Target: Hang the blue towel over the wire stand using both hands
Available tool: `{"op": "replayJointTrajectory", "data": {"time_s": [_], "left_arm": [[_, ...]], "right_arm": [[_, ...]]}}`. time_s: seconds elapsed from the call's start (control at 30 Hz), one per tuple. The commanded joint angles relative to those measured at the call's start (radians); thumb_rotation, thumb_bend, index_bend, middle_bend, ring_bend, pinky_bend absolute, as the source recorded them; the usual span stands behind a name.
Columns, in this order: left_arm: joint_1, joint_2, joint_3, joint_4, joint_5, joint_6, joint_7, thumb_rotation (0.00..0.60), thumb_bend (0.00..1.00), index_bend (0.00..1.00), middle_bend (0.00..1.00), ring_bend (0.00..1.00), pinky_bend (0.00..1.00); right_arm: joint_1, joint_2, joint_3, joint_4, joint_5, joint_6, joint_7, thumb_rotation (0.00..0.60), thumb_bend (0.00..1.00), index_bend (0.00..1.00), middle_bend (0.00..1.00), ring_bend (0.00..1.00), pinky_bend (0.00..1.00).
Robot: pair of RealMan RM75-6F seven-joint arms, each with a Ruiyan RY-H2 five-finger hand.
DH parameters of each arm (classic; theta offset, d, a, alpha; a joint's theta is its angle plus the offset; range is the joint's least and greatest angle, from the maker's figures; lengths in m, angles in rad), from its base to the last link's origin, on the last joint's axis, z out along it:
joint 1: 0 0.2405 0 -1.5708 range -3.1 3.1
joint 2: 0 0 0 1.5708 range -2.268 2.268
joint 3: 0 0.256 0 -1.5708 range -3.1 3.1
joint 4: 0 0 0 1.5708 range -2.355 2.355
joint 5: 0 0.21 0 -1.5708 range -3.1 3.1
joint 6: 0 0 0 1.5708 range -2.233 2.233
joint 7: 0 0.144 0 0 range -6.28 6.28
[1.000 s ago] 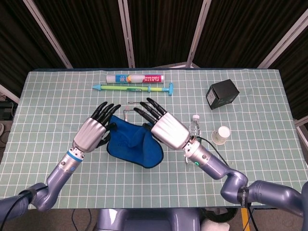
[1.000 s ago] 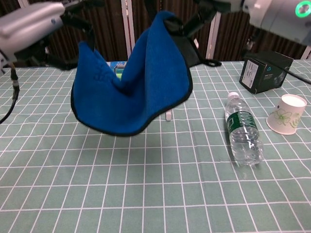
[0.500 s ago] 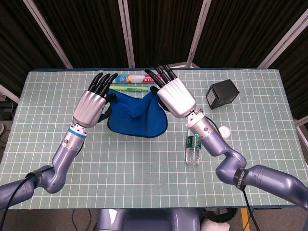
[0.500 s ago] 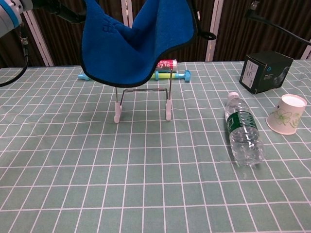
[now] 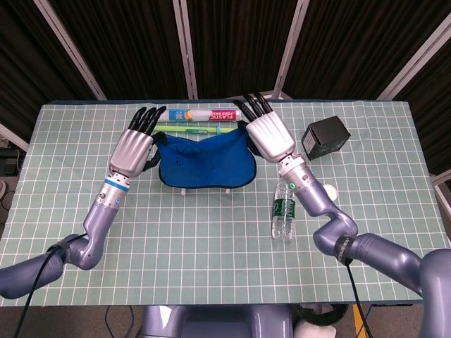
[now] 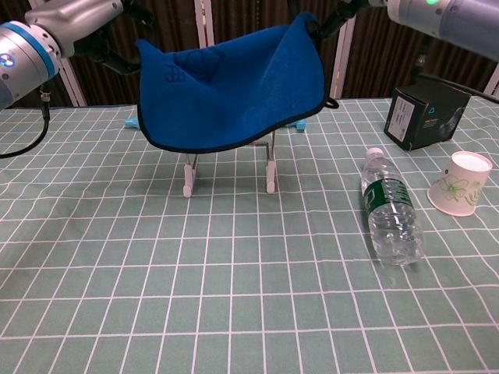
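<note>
Blue terry towel (image 6: 231, 92) held stretched above the thin wire stand (image 6: 229, 167).
Its corners are pinched by left hand (image 5: 134, 146) fingers at nine o'clock and right hand (image 5: 272, 135) fingers at three o'clock.

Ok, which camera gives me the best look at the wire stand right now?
The chest view: the wire stand shows both legs and feet below the blue towel. In the head view the towel covers it; only its feet peek out.
</note>
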Motion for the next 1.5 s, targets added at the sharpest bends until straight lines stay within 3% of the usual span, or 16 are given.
{"op": "replayJointTrajectory", "data": {"time_s": [0.03, 0.5, 1.07, 1.17, 1.2, 1.27, 1.3, 1.33, 1.4, 1.5], "left_arm": [[-0.009, -0.03, 0.019, 0.053, -0.014, -0.032, -0.037, 0.6, 0.54, 0.79, 0.0, 0.0, 0.0], [-0.025, -0.108, 0.059, 0.226, -0.017, -0.094, -0.164, 0.6, 0.55, 0.79, 0.0, 0.0, 0.0], [-0.024, -0.106, 0.101, 0.265, 0.015, -0.123, -0.253, 0.6, 0.55, 0.74, 0.0, 0.0, 0.0], [-0.022, -0.101, 0.105, 0.259, 0.012, -0.134, -0.258, 0.6, 0.51, 0.55, 0.0, 0.0, 0.0], [-0.021, -0.1, 0.105, 0.258, 0.011, -0.132, -0.261, 0.6, 0.44, 0.4, 0.0, 0.0, 0.0], [-0.019, -0.101, 0.105, 0.258, 0.012, -0.128, -0.266, 0.6, 0.3, 0.17, 0.0, 0.0, 0.0], [-0.018, -0.1, 0.105, 0.259, 0.012, -0.127, -0.27, 0.6, 0.24, 0.07, 0.0, 0.0, 0.0], [-0.016, -0.099, 0.105, 0.258, 0.012, -0.124, -0.273, 0.6, 0.19, 0.02, 0.0, 0.0, 0.0], [-0.011, -0.093, 0.105, 0.256, 0.013, -0.116, -0.279, 0.6, 0.16, 0.0, 0.0, 0.0, 0.0], [-0.001, -0.08, 0.105, 0.242, 0.014, -0.103, -0.285, 0.6, 0.13, 0.0, 0.0, 0.0, 0.0]], "right_arm": [[0.002, -0.046, -0.027, 0.071, -0.004, -0.012, 0.057, 0.6, 0.48, 0.64, 0.1, 0.0, 0.0], [-0.001, -0.175, -0.089, 0.301, -0.038, -0.034, 0.236, 0.6, 0.47, 0.64, 0.1, 0.0, 0.0], [-0.002, -0.201, -0.115, 0.331, -0.074, -0.017, 0.291, 0.6, 0.47, 0.64, 0.11, 0.0, 0.0], [-0.003, -0.2, -0.117, 0.325, -0.075, -0.016, 0.286, 0.6, 0.44, 0.65, 0.11, 0.0, 0.0], [-0.004, -0.199, -0.118, 0.323, -0.077, -0.015, 0.283, 0.6, 0.41, 0.64, 0.11, 0.0, 0.0], [-0.007, -0.195, -0.121, 0.316, -0.077, -0.016, 0.281, 0.6, 0.31, 0.53, 0.11, 0.0, 0.0], [-0.008, -0.192, -0.122, 0.311, -0.077, -0.017, 0.281, 0.6, 0.24, 0.43, 0.11, 0.0, 0.0], [-0.011, -0.186, -0.123, 0.3, -0.078, -0.018, 0.282, 0.6, 0.18, 0.34, 0.1, 0.0, 0.0], [-0.018, -0.173, -0.127, 0.276, -0.083, -0.008, 0.278, 0.6, 0.12, 0.24, 0.09, 0.0, 0.0], [-0.03, -0.151, -0.131, 0.238, -0.089, 0.008, 0.264, 0.6, 0.12, 0.21, 0.08, 0.0, 0.0]]}}
